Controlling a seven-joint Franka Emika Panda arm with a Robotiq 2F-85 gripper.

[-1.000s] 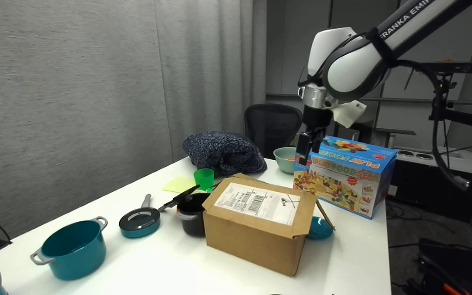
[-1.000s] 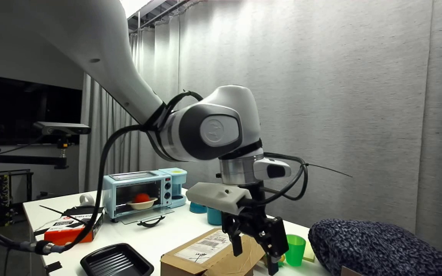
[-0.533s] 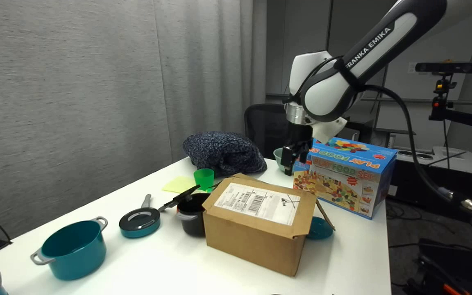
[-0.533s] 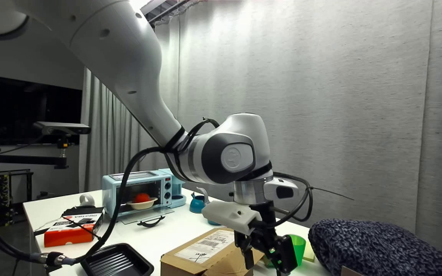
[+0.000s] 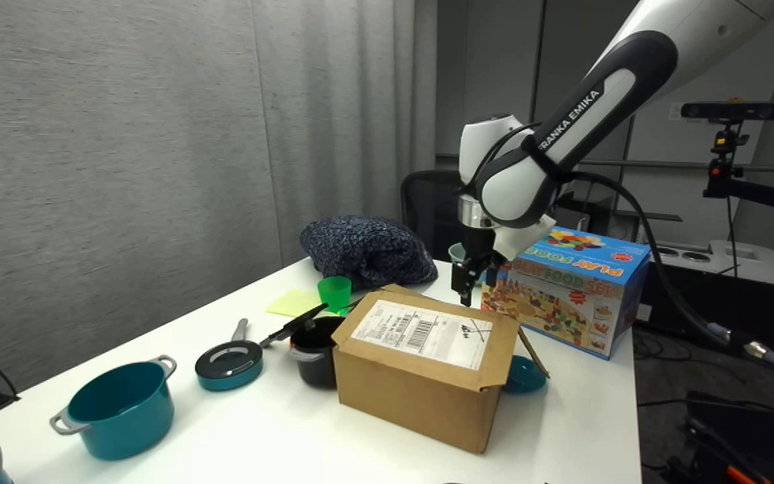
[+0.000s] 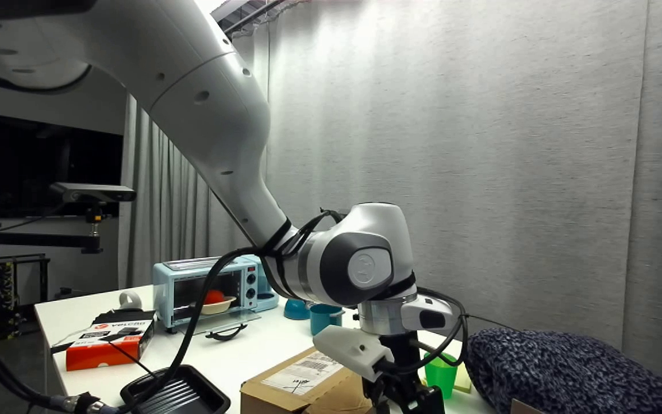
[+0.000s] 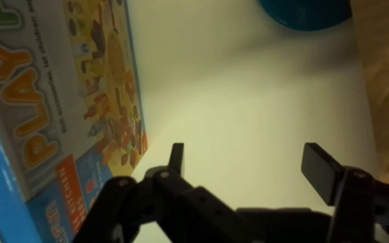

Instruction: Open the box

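In an exterior view, the box (image 5: 420,376) is seen at seven o'clock from the gripper (image 5: 478,289), whose fingers (image 7: 322,175) are spread around nothing. Light, creasable cardboard is expected; its three-o'clock flap (image 5: 533,351) is best pinched by the edge.

White table (image 5: 246,440) carried brown cardboard box (image 5: 414,396), blue play-food box (image 5: 551,299), teal pot (image 5: 135,420), black-and-teal pan (image 5: 228,366), black pot (image 5: 314,372), dark speckled cloth bundle (image 5: 367,249). In an exterior view it also bore light-blue toaster oven (image 6: 187,269), orange-and-white carton (image 6: 104,352), black ridged tray (image 6: 212,392).
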